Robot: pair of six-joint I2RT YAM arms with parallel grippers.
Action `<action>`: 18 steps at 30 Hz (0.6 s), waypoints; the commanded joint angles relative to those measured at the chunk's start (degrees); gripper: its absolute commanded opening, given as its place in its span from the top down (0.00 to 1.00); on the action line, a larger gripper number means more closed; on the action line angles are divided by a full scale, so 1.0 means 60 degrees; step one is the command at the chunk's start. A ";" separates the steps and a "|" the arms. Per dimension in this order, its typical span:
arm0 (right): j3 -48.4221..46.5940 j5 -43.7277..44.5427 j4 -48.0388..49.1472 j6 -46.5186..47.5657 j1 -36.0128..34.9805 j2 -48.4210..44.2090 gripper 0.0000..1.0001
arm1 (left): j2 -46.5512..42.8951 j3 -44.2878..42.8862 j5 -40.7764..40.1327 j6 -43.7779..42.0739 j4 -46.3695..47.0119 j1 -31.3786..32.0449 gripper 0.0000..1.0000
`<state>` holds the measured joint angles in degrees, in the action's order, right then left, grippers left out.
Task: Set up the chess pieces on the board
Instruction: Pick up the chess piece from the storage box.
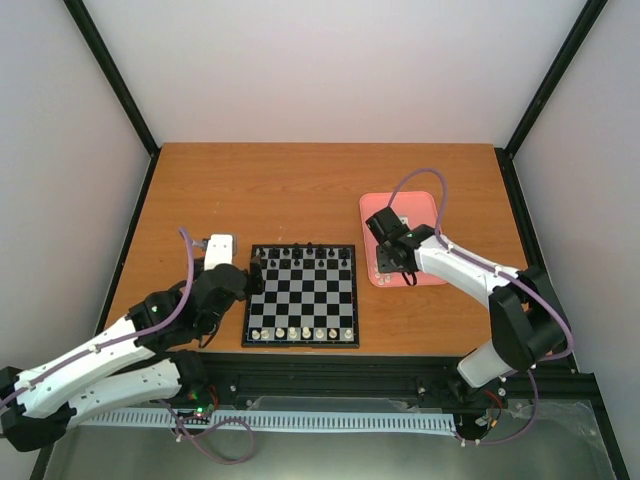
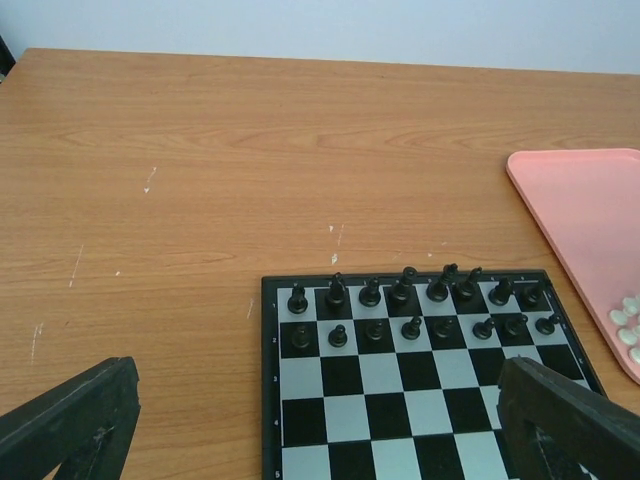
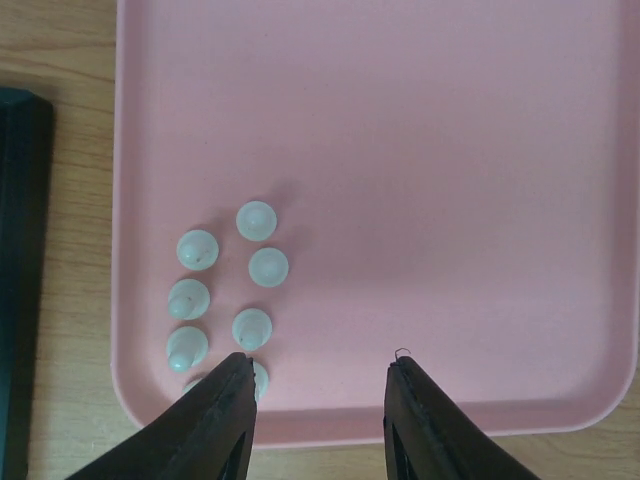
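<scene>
Right gripper (image 3: 318, 365), half-open, empty, above tiny cream-white chess pieces (image 3: 268, 266) in pink rounded tray (image 3: 450, 200); left gripper (image 2: 315, 375), wide open, empty, at black-and-white chequered board (image 2: 420, 400).

Scuffed wood-grain table (image 2: 200, 150), matt pink plastic tray (image 3: 450, 150), smooth checkered board (image 2: 400, 420).

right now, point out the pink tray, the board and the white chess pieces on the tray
pink tray (image 3: 450, 180): right wrist view, bare floor
board (image 1: 302, 297): top external view, empty middle squares
white chess pieces (image 3: 268, 266): right wrist view, top of one piece
</scene>
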<state>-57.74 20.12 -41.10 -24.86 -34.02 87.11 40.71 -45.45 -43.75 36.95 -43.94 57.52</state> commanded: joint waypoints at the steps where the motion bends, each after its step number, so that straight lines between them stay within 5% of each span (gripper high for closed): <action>1: 0.0252 -0.0624 0.0627 0.0199 0.0291 0.0106 0.58 | 0.0262 -0.0076 -0.0549 0.0177 0.0391 -0.0050 0.00; 18: 0.0826 -0.1607 0.1142 0.0542 0.0499 0.0422 0.67 | 0.0594 0.0199 -0.0963 0.0374 0.0452 -0.0050 0.00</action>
<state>-53.93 11.29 -35.53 -21.91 -31.66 88.90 45.04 -44.14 -47.46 37.82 -41.93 57.52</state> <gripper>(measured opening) 0.334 0.997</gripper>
